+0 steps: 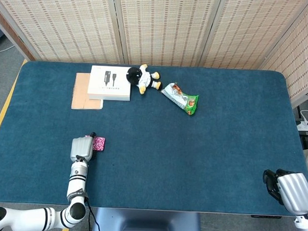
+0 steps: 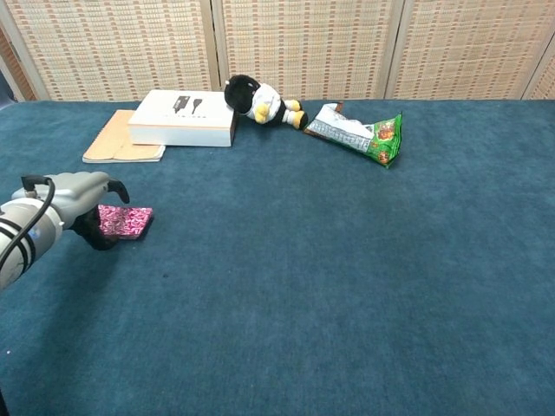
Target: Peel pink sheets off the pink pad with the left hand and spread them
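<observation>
The pink pad [image 1: 98, 142] [image 2: 127, 221], small with a speckled pink cover, lies on the blue table at the near left. My left hand [image 1: 81, 148] [image 2: 73, 203] is at the pad's left end. Its fingers arch over that end and its dark thumb sits low beside it, so it grips the pad there. No loose pink sheet shows on the table. My right hand [image 1: 290, 190] shows only in the head view, off the table's near right corner. Its dark fingers are curled in and hold nothing.
At the back left a white box [image 1: 110, 83] [image 2: 183, 118] lies on a tan notebook [image 1: 82, 92] [image 2: 111, 139]. A black-and-white plush toy [image 1: 143, 78] [image 2: 258, 101] and a green snack bag [image 1: 182, 98] [image 2: 360, 131] lie beside them. The table's near edge [image 1: 165, 209] runs close to both hands.
</observation>
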You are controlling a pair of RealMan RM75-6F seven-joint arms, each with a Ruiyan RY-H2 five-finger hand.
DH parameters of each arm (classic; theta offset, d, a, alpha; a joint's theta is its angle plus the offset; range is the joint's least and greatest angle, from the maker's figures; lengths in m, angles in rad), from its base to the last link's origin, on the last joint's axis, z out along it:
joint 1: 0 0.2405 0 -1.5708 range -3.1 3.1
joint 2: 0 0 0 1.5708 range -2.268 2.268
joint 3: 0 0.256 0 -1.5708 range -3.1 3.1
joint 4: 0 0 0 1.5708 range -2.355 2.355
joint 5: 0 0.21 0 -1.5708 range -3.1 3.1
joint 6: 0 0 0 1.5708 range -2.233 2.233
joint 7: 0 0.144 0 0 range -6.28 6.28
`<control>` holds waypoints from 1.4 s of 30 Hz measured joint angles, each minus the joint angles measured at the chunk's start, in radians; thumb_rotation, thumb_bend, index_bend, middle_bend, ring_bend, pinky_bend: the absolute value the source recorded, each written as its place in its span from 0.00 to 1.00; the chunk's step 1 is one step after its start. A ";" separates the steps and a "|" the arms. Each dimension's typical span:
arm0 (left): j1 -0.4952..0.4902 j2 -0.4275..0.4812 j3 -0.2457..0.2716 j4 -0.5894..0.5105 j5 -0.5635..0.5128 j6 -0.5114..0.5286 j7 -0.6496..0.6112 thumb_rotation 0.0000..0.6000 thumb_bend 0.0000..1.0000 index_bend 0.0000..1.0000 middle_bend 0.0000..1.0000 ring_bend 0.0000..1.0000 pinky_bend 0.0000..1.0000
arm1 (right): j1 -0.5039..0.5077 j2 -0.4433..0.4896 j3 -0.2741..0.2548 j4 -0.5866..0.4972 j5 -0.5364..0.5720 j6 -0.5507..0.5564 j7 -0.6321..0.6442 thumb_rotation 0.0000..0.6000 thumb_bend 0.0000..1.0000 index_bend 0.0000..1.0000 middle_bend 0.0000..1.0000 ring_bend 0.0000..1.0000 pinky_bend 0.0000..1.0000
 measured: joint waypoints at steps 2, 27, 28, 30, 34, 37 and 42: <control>-0.002 -0.001 -0.001 0.001 -0.004 -0.001 0.002 1.00 0.38 0.20 1.00 1.00 1.00 | 0.000 0.000 0.000 0.000 0.000 0.000 0.000 1.00 0.45 0.95 0.86 0.73 0.87; 0.007 -0.003 0.005 -0.003 0.031 0.016 -0.033 1.00 0.39 0.43 1.00 1.00 1.00 | 0.001 0.000 -0.001 0.001 0.000 -0.002 -0.001 1.00 0.45 0.95 0.86 0.73 0.87; 0.010 0.002 0.006 -0.009 0.036 0.017 -0.036 1.00 0.39 0.44 1.00 1.00 1.00 | 0.001 -0.001 -0.001 0.001 0.000 -0.003 -0.001 1.00 0.45 0.95 0.86 0.73 0.87; 0.016 0.012 0.011 -0.025 0.047 0.021 -0.044 1.00 0.39 0.46 1.00 1.00 1.00 | 0.001 -0.001 -0.001 0.001 0.000 -0.004 -0.001 1.00 0.45 0.95 0.86 0.73 0.87; 0.033 0.042 0.029 -0.060 0.076 0.029 -0.059 1.00 0.39 0.48 1.00 1.00 1.00 | 0.001 0.000 -0.002 0.000 0.000 -0.004 -0.002 1.00 0.45 0.95 0.86 0.73 0.87; 0.051 0.076 0.047 -0.084 0.102 0.039 -0.071 1.00 0.39 0.48 1.00 1.00 1.00 | 0.001 0.000 -0.001 -0.001 0.000 -0.003 -0.001 1.00 0.45 0.95 0.86 0.73 0.87; 0.094 0.161 0.088 -0.102 0.157 0.037 -0.120 1.00 0.39 0.49 1.00 1.00 1.00 | 0.001 -0.001 -0.002 -0.001 -0.002 -0.002 -0.001 1.00 0.45 0.95 0.86 0.73 0.87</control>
